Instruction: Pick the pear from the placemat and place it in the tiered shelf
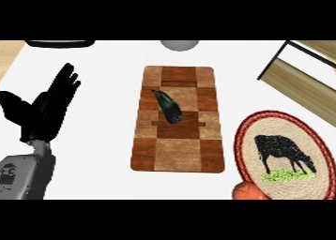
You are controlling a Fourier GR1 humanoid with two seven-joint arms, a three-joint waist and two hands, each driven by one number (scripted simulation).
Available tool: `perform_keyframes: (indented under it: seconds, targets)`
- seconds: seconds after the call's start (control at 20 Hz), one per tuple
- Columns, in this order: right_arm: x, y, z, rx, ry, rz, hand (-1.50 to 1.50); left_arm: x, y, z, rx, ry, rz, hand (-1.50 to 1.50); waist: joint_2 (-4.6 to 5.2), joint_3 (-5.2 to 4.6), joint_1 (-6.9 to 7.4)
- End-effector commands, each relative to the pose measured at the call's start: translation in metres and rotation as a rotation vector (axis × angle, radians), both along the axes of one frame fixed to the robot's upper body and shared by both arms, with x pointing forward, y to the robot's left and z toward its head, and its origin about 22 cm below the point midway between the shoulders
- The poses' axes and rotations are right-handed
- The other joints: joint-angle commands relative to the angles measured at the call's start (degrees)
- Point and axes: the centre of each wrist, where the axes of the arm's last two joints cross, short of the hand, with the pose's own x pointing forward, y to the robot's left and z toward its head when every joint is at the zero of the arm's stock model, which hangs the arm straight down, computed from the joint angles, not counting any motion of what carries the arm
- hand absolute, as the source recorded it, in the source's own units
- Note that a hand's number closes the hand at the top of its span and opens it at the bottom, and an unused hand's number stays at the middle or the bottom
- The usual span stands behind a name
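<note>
White counter (95, 117): our left hand (42, 105) rests spread; pear (250, 191) beside the placemat (285, 150) unpicked. Next, we must grasp it for the shelf (306, 79).

Brown checkered cutting board (178, 140), centre; red-rimmed beige placemat (285, 157) with black cow, lower right; dark green vegetable (169, 107)

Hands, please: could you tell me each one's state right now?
Left hand: open, holding nothing.
Right hand: not in view, cannot be told.
</note>
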Motion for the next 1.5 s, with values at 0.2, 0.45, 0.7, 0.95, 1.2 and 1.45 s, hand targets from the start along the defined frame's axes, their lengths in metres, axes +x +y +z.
perform_keyframes:
  seconds: [0.2, 0.45, 0.7, 0.95, 1.2, 1.45]
  targets:
    - [0.031, -0.036, -0.017, 0.014, 0.005, 0.001, 1.5, -0.001, 0.01, 0.006, 0.011, 0.013, 0.006, 0.0, -0.07, 0.01, 0.03]
    - [0.046, -0.049, -0.032, 0.001, 0.007, -0.024, 1.5, -0.004, 0.023, -0.004, 0.012, 0.009, -0.002, 0.0, 0.14, 0.03, 0.5]
    - [0.048, -0.064, -0.046, 0.023, -0.008, -0.032, 1.5, -0.009, -0.01, -0.002, 0.002, -0.004, -0.025, 0.0, 0.13, 0.07, 0.75]
    - [0.057, -0.063, -0.073, 0.046, 0.025, -0.219, -1.5, 0.003, 0.007, 0.005, 0.005, -0.021, -0.028, 0.0, 0.43, 0.1, 1.23]
    - [0.067, -0.064, -0.065, 0.142, -0.115, -0.197, -1.5, 0.017, -0.018, -0.003, 0.003, -0.011, -0.028, 0.0, 0.76, 0.17, 1.21]
    - [0.059, -0.075, -0.042, 0.179, -0.213, -0.209, -1.5, 0.003, 0.004, 0.005, 0.007, -0.016, -0.029, 0.0, 0.73, 0.2, 2.07]
